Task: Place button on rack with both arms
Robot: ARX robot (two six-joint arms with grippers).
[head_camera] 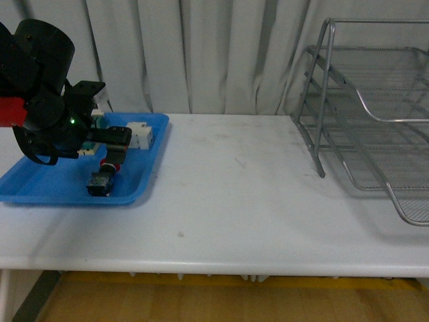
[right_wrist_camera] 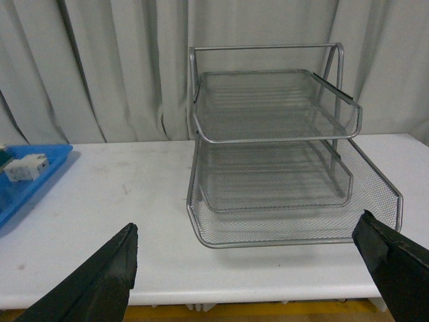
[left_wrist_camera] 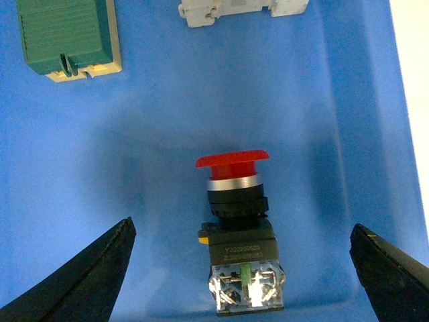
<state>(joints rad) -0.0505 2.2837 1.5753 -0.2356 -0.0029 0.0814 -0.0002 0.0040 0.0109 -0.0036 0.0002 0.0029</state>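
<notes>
Blue tray [left_wrist_camera: 322, 100] lies under my left pincer [left_wrist_camera: 241, 228] — wide open, so the button [left_wrist_camera: 236, 238], flat on its side, fits between the tips; my right pincer [right_wrist_camera: 248, 223] hangs open too, facing the rack [right_wrist_camera: 268, 127]

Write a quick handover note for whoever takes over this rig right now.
Left gripper: open, poised over the button, a finger either side, not touching.
Right gripper: open, empty, facing the rack.
Button lies on its side in the blue tray; rack trays look empty.
Done: gripper lined up, no grip yet.
To do: grasp the button, carry it over, set it on the rack.
</notes>
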